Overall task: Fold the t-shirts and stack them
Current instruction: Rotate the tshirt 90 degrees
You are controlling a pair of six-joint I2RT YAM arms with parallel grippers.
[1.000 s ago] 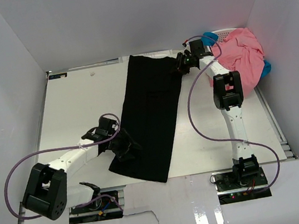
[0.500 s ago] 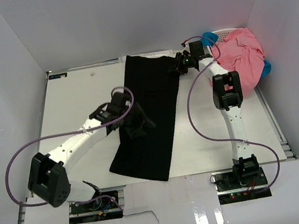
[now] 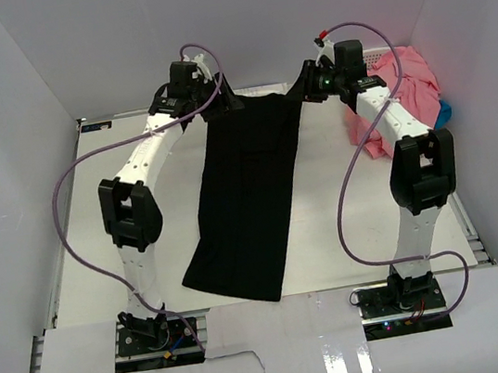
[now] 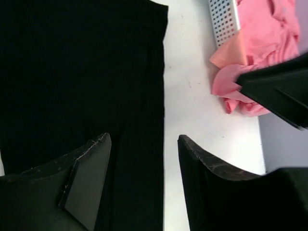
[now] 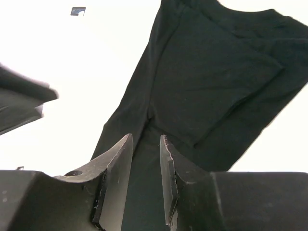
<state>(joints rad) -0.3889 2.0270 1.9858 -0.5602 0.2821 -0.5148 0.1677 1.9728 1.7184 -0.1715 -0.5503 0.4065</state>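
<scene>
A black t-shirt (image 3: pixel 249 196) lies folded into a long strip down the middle of the table, collar end at the far edge. Salmon-pink t-shirts (image 3: pixel 406 78) are heaped at the far right. My left gripper (image 3: pixel 229 105) hovers open over the black shirt's far left corner. In the left wrist view the shirt's edge (image 4: pixel 161 96) runs between the left gripper's (image 4: pixel 143 137) fingers. My right gripper (image 3: pixel 302 93) is at the far right corner. In the right wrist view the right gripper (image 5: pixel 146 136) has its jaws slightly apart, and only the flat black shirt (image 5: pixel 211 82) shows through the gap.
A white lattice basket (image 4: pixel 224 21) holds the pink heap, with something blue (image 3: pixel 445 110) beside it. White walls close in the table at the back and both sides. A small sticker (image 3: pixel 97 127) sits at the far left corner.
My left arm swung from the shirt's middle-left edge up to its far left corner. My right arm rose and shifted slightly right at the far right corner, its jaws parting a little.
</scene>
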